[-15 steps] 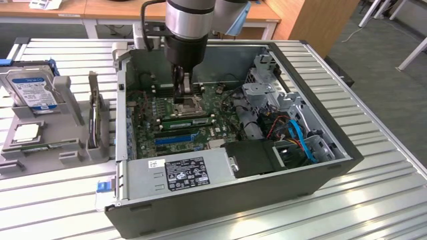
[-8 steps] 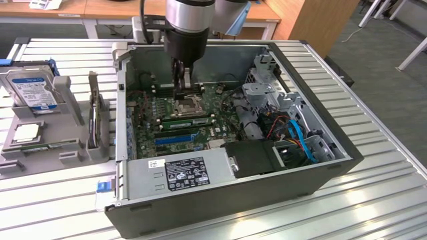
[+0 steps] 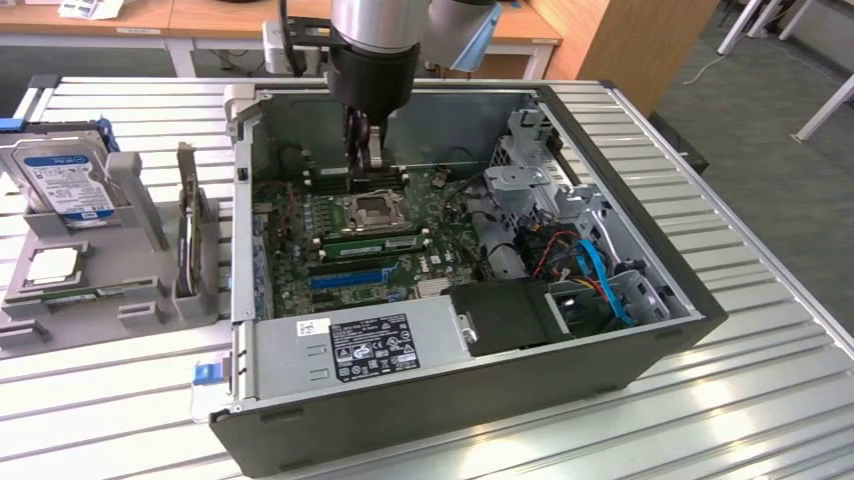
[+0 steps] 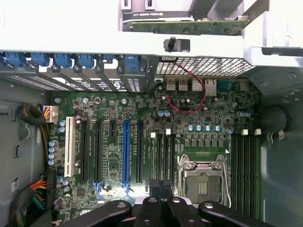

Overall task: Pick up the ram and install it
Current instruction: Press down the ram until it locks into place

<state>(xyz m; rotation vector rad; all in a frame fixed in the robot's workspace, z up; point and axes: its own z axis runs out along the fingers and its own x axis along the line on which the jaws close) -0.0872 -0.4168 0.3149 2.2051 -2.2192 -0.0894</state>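
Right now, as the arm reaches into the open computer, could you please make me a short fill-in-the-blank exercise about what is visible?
1. Among the expansion slots, one is white and one is ____.
2. The hard drive stands in a grey holder outside the computer case, on the exterior view's ____.
3. The gripper hangs inside the case, above the green ____.

Missing words: blue; left; motherboard

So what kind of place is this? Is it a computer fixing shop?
Probably a robot lab or workshop, not a shop. An opened computer case sits on a metal table, spare parts like a hard drive wait in a grey holder, and wooden desks stand behind.
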